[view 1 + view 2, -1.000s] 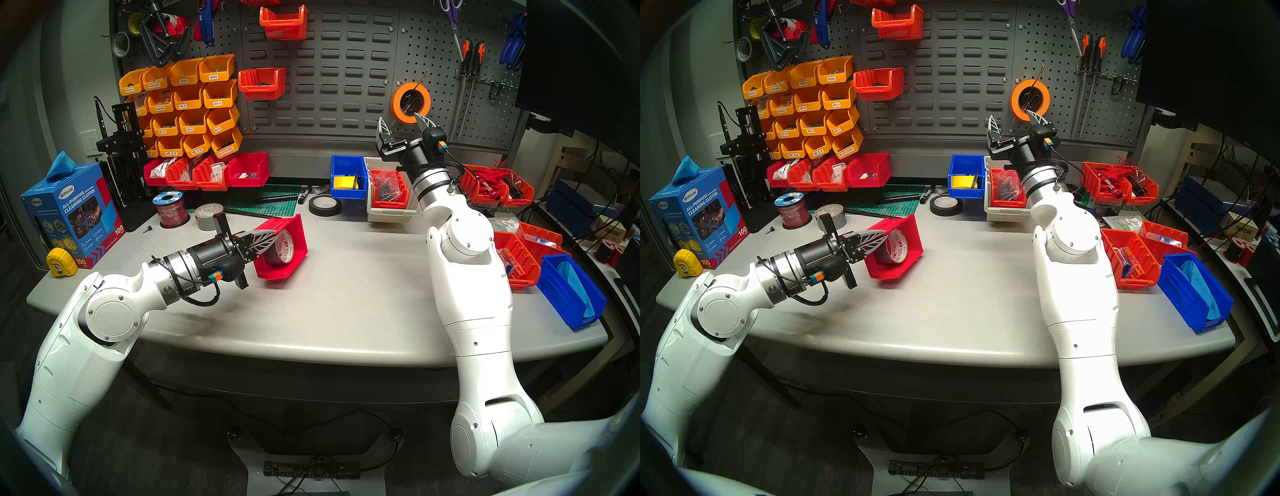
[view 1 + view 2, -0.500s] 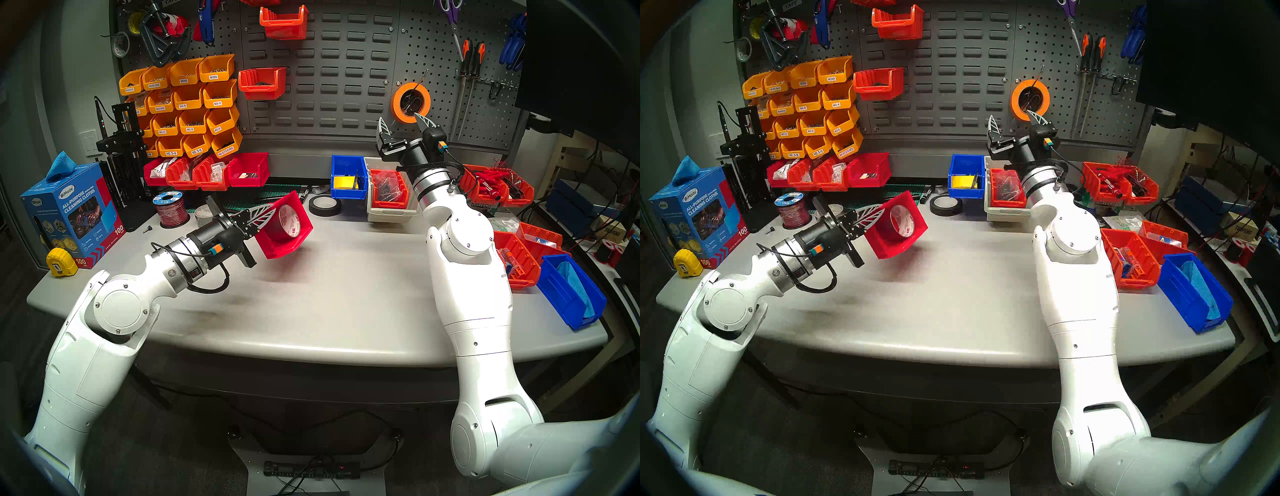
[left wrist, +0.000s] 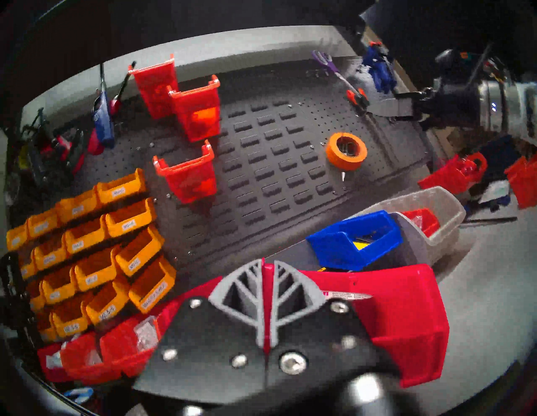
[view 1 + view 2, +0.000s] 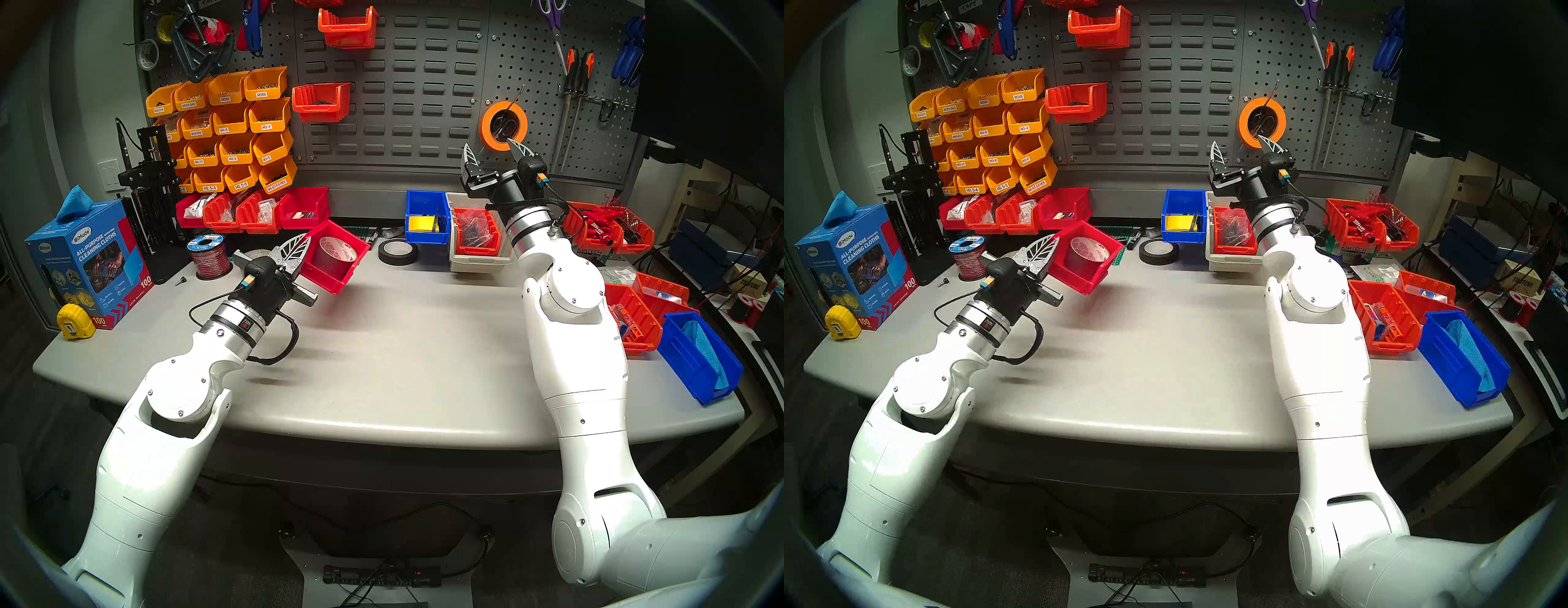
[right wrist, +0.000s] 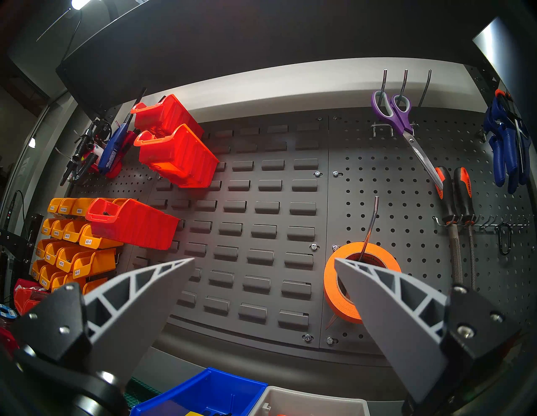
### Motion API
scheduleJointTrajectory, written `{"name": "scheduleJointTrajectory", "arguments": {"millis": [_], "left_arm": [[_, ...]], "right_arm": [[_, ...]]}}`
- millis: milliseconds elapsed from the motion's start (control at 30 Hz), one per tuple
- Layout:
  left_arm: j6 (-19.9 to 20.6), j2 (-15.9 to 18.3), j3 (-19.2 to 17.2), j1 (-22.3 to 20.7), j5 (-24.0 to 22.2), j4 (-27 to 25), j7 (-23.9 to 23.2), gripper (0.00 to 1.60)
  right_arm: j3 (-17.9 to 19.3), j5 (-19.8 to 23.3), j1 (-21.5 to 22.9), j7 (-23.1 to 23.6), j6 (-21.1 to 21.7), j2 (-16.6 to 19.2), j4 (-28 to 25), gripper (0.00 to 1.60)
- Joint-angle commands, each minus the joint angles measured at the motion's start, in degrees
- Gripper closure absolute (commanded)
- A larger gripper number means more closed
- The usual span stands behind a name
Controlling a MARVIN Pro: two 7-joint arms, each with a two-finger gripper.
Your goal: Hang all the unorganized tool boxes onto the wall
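One thin wall is all the left gripper (image 4: 297, 259) has: its fingers are clamped on the red bin's (image 4: 335, 259) rim, held tilted above the counter (image 4: 424, 361). The tape roll (image 4: 337, 250) inside could slide and twist it loose. Hung orange-red bins (image 4: 321, 102) crowd the louvred panel's (image 4: 403, 106) left side. Right gripper (image 4: 494, 155) hangs spread wide and empty.

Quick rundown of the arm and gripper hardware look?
Both arms are glossy white shells with round joint caps and silver wrist rings. The left gripper and right gripper have black bodies and grey, leaf-shaped fingers with open ribbing. Each carries a small orange-and-teal connector and a looping black cable.
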Motion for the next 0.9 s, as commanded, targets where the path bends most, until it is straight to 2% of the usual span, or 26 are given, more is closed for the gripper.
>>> {"name": "scheduleJointTrajectory", "arguments": {"millis": [0,167,200,333,567,633,700,733,767,867], "left_arm": [[-6.69,-4.26,-0.23,-0.31,-4.03,1.90,0.26,1.60],[-12.03,-3.08,-0.37,2.20,-6.12,4.82,-2.99,1.60],[-11.81,-3.20,-0.78,2.75,-5.95,4.99,-3.69,1.60],[-15.04,-2.41,-1.59,5.70,-8.80,7.29,-5.29,1.60],[-11.26,-3.94,-2.55,6.73,-16.12,6.98,-5.35,1.60],[-10.82,-3.78,-2.58,6.77,-17.15,6.89,-5.77,1.60],[-10.48,-3.08,-2.39,6.81,-15.82,6.58,-6.01,1.60],[-10.00,-3.33,-2.41,6.92,-15.73,6.30,-5.57,0.90],[-9.93,-3.34,-2.44,6.93,-15.77,6.27,-5.60,0.00],[-9.79,-3.35,-2.48,6.96,-15.84,6.21,-5.65,0.00]], "right_arm": [[0.08,-0.01,0.44,-0.11,-0.06,-0.03,-0.71,0.00],[0.08,-0.01,0.44,-0.11,-0.06,-0.03,-0.71,0.00],[0.08,-0.01,0.44,-0.11,-0.07,-0.03,-0.71,0.00],[0.08,-0.01,0.45,-0.10,-0.08,-0.03,-0.70,0.00],[0.08,-0.01,0.45,-0.10,-0.08,-0.03,-0.69,0.00],[0.08,-0.01,0.44,-0.11,-0.07,-0.03,-0.71,0.00],[0.08,-0.02,0.44,-0.12,-0.05,-0.04,-0.73,0.00],[0.08,-0.02,0.43,-0.12,-0.04,-0.04,-0.73,0.00],[0.08,-0.02,0.43,-0.12,-0.04,-0.04,-0.74,0.00],[0.08,-0.02,0.43,-0.12,-0.04,-0.04,-0.74,0.00]]}}
